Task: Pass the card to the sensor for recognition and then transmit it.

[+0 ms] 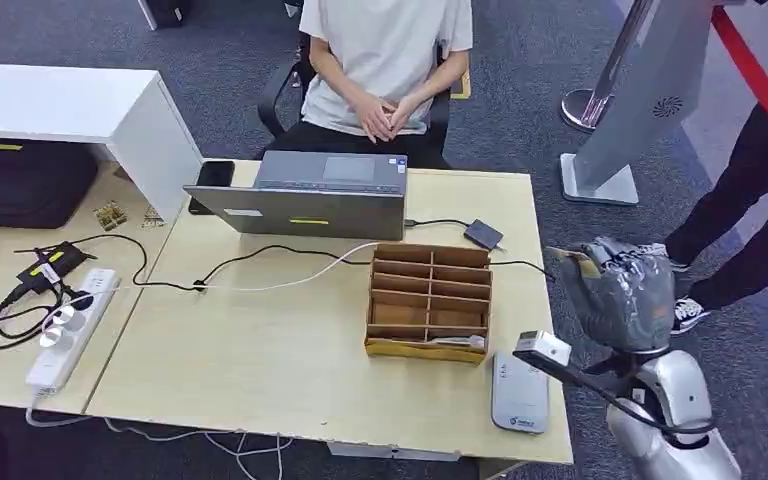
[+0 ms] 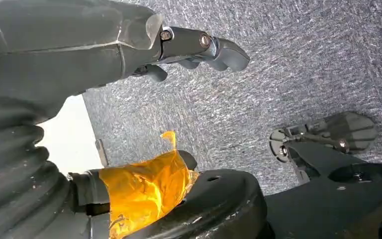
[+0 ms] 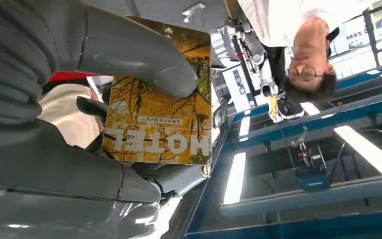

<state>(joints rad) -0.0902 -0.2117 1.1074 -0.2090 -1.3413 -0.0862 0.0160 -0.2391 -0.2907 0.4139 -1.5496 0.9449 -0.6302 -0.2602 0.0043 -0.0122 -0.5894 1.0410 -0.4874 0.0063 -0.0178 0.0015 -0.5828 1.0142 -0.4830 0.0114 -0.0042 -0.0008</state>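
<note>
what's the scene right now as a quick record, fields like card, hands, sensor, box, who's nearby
card: yellow HOTEL card, held flat in the right hand under its thumb
right hand position: raised off the table's right edge, beyond the sensor
left hand: hanging over grey carpet, holding nothing
sensor: grey card reader near the table's front right corner, nothing on it
box: cardboard divider box at mid-table, left of the reader
laptop: at the table's far edge
people: one person seated behind the laptop, hands clasped; another standing at right

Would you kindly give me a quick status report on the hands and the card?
Right hand raised beside the table, thumb pinning the hotel card. Left hand hanging over carpet, holding nothing. White reader on the table edge, approach unobstructed.
</note>
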